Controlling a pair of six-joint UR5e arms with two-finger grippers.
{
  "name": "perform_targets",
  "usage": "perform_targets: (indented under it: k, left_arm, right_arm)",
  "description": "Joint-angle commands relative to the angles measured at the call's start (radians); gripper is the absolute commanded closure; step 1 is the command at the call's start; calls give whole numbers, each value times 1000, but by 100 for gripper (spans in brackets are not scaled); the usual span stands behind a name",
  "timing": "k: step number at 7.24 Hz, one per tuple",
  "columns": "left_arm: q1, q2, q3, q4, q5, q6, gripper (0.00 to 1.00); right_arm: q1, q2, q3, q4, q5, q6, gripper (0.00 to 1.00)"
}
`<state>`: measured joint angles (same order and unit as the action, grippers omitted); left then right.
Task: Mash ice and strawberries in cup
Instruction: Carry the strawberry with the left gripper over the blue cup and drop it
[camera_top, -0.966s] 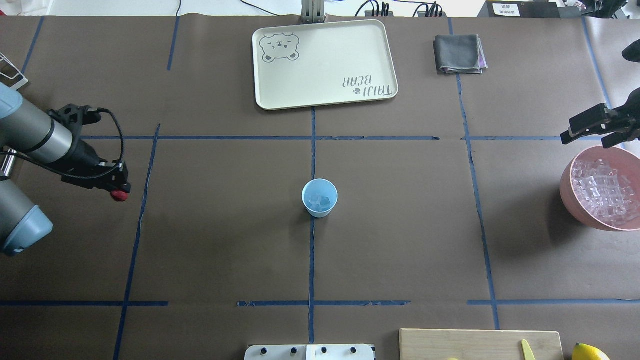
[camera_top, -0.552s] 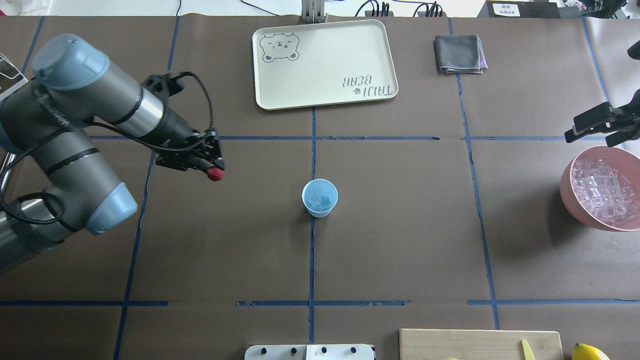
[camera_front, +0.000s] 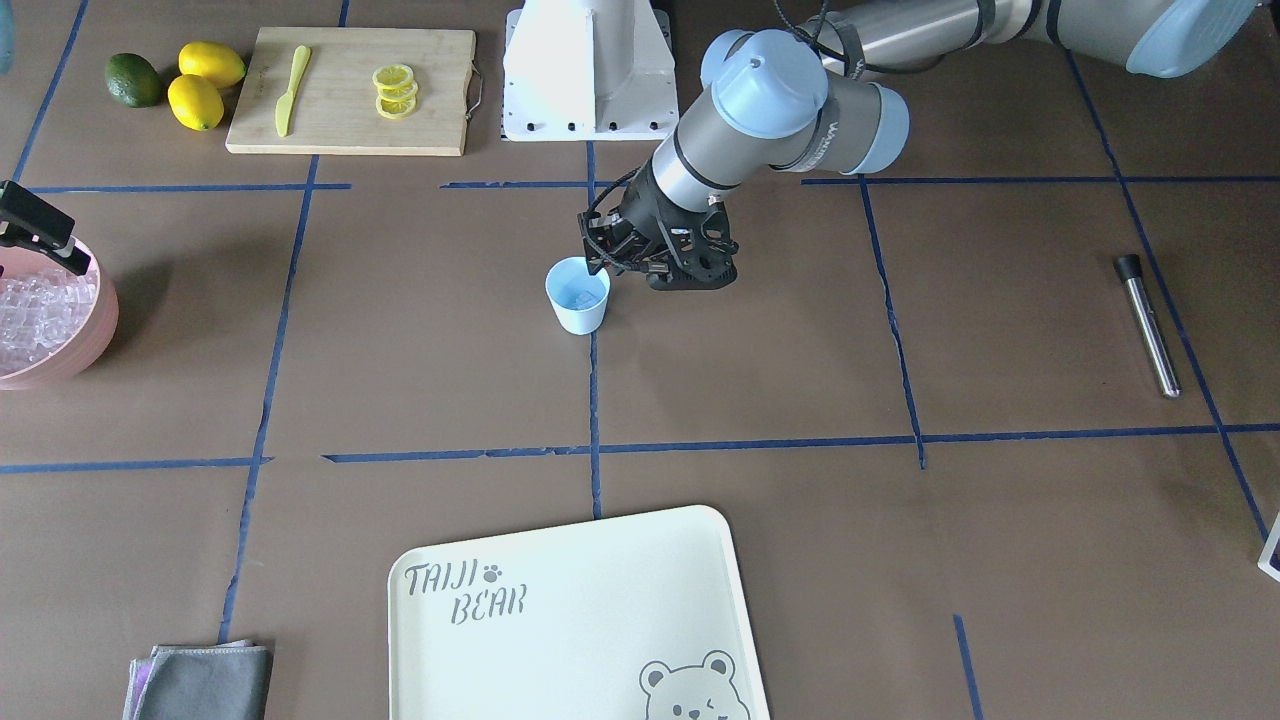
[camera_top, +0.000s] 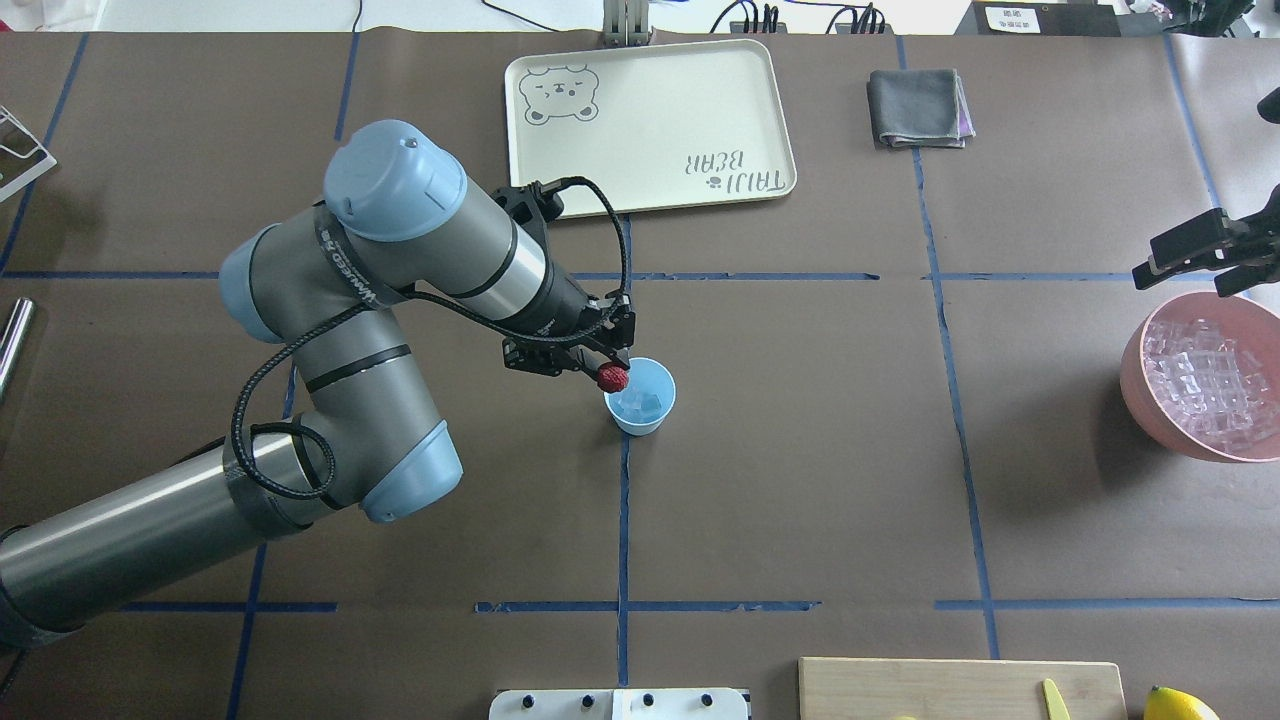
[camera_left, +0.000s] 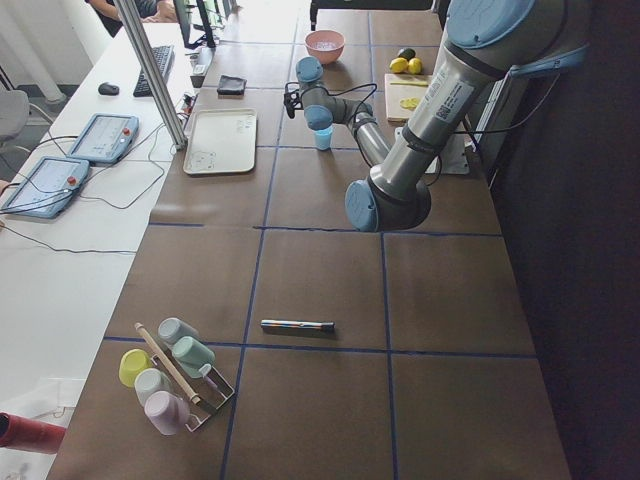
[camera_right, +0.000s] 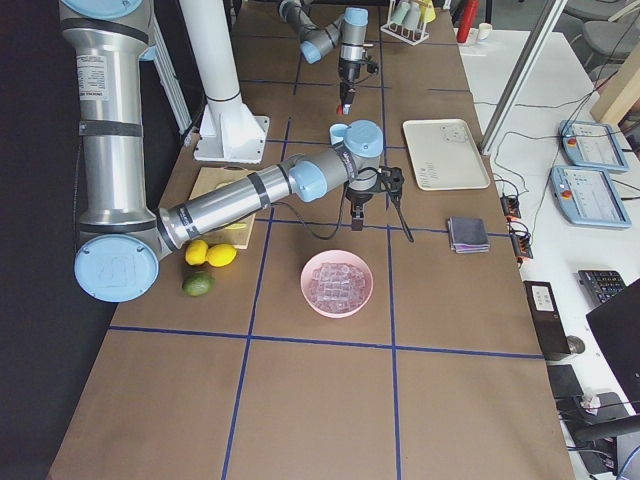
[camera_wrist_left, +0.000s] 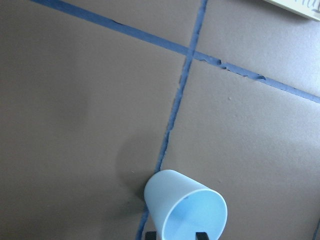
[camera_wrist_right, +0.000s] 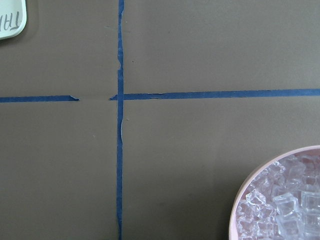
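Observation:
The pale blue cup (camera_top: 640, 420) stands at the table's centre on a blue tape line. It holds a few clear ice cubes (camera_top: 641, 403). My left gripper (camera_top: 610, 376) is shut on the small red strawberry (camera_top: 612, 378) and holds it just over the cup's left rim. The cup also shows in the front view (camera_front: 577, 310) and the left wrist view (camera_wrist_left: 165, 200), where the berry is hidden. My right gripper (camera_top: 1200, 265) hangs open and empty above the far rim of the pink bowl (camera_top: 1135, 375).
The pink bowl is full of ice cubes (camera_top: 1205, 385). A cream tray (camera_top: 650, 125) and a grey cloth (camera_top: 918, 108) lie at the back. A cutting board (camera_front: 330, 125) with lemon slices, lemons (camera_front: 205, 85) and a metal rod (camera_front: 1148, 325) lie elsewhere.
My left arm has swept right from the table's left edge, carrying the strawberry to the cup's rim. The right gripper has barely shifted.

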<state>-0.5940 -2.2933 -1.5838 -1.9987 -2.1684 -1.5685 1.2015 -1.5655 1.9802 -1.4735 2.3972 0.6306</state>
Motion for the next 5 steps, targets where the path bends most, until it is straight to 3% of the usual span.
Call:
perform_targets:
  k: [1,2,3,5]
  left_arm:
    - [19,-17,16,-3,19,1,93]
    - [28,-18,16,-8,48,2,67]
    - [29,-18,15,-8,53,4,31]
    - [28,-17,11,-8,55,5,24]
  right_arm:
    - [-2,10,-1,-1,-7,0,0]
    - [-2,10,-1,2,-9,0,0]
    - [-2,13,-1,2,-9,-2,0]
    - [-2,10,0,4,-9,-2,0]
